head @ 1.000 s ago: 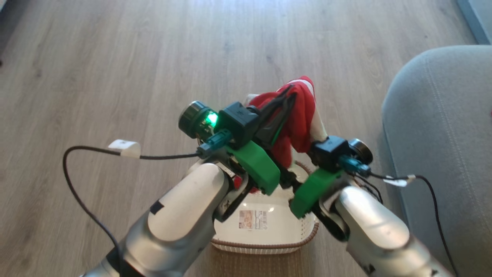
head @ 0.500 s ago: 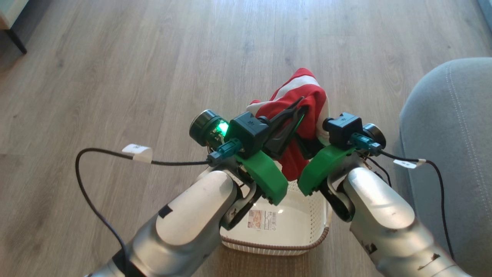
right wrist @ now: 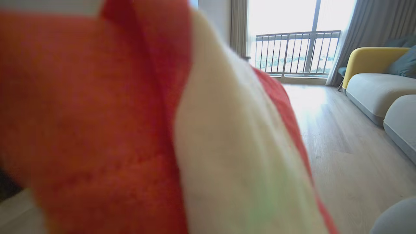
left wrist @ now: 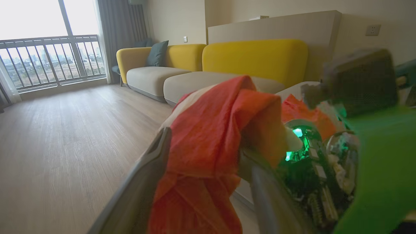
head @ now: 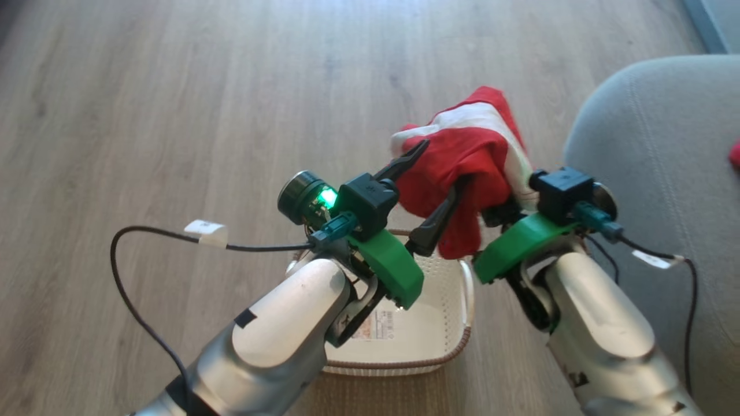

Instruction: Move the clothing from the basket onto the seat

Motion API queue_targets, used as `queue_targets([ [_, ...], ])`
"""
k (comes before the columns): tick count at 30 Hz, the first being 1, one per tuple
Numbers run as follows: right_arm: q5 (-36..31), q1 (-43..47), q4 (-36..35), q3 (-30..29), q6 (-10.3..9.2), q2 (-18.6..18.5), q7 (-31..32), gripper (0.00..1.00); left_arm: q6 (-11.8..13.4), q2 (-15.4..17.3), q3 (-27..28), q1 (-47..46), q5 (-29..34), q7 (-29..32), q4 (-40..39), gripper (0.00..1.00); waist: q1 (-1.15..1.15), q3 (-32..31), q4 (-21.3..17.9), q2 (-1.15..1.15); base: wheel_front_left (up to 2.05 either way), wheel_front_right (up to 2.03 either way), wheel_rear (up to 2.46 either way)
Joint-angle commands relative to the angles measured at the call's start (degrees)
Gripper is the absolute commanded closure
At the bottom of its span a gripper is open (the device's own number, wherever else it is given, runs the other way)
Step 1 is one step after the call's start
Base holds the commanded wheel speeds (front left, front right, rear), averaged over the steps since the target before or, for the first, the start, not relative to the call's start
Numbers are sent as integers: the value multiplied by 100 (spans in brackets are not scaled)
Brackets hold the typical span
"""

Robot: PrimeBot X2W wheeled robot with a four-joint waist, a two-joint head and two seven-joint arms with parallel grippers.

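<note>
1. The right end effector (head: 498,212) is clamped together on the red-and-white garment (head: 468,150), holding it in the air above the far right end of the basket (head: 404,367).
2. The left end effector (head: 443,163) stands with its fingers apart around a fold, gripping nothing.
3. The visible part of the basket's bottom carries just a sticker (head: 377,327).
4. A red patch (head: 735,155) on the seat (head: 636,150) is probably the other garment.
5. Remaining: place the held garment on the seat, to the right.

Right gripper (head: 494,211) fingertips buried in red clothing (head: 468,150), seat (head: 647,127) cut by frame edge, basket (head: 404,365) partly under left forearm (head: 277,341)
</note>
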Motion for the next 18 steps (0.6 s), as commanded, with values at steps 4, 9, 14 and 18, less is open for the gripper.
queue_targets([
  [4, -79, -8, -555, -355, -1, -38, -54, 100, -26, 125, 199, -125, 96, -96, -14, 0, 0, 124, -487, 0, 0, 0, 0],
  [9, -126, 81, -891, -652, -1, -103, -54, 100, -121, 237, 242, -41, 132, -111, 121, 0, 0, 264, -1053, 0, 0, 0, 0],
  [14, -127, 128, -1147, -794, -1, -144, -54, 100, -154, 342, 378, 41, 224, -118, 180, 0, 0, 430, -1707, 0, 0, 0, 0],
  [18, -96, 197, -1297, -873, -1, -159, -54, 100, -206, 367, 537, 129, 332, -119, 107, 0, 0, 470, -2208, 0, 0, 0, 0],
])
